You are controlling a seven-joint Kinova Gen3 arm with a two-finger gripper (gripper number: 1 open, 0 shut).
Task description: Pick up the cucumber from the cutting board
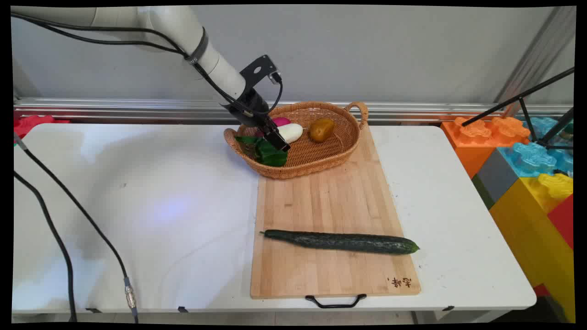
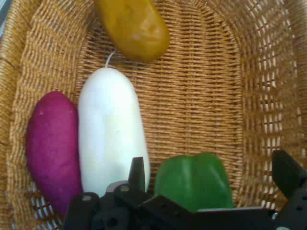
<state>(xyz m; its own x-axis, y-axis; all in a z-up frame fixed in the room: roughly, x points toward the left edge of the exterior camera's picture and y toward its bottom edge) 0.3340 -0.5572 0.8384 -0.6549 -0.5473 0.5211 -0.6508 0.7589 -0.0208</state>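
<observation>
We see the end effector (image 1: 280, 143) reaching down into the wicker basket (image 1: 341, 153) at the far end of the wooden cutting board (image 1: 330, 201), which lies on the white surface (image 1: 137, 215). In the hand view its two fingers (image 2: 138, 173) stand spread wide, released, with a green pepper (image 2: 194, 182) sitting between them; nothing is gripped, and we cannot tell whether either finger touches the pepper. In the main view the pepper (image 1: 270, 155) lies at the basket's left end, just below the end effector.

The basket holds three more things. A white radish (image 2: 111, 129) lies along the basket's length, its thin tail pointing towards a brown-yellow potato (image 2: 132, 28) just beyond it. A purple sweet potato (image 2: 52, 146) lies parallel to the radish, pressed against its side, between it and the basket wall. In the main view the radish (image 1: 291, 132) runs roughly left to right, the purple piece (image 1: 280, 121) just behind it, and the potato (image 1: 321, 129) to its right, near the basket's middle.

Well apart from the basket, a long dark green cucumber (image 1: 341, 241) lies on the near part of the board. Its long axis crosses the board from left to right, the thin stem end pointing left, and the other end reaches just past the board's right edge.
</observation>
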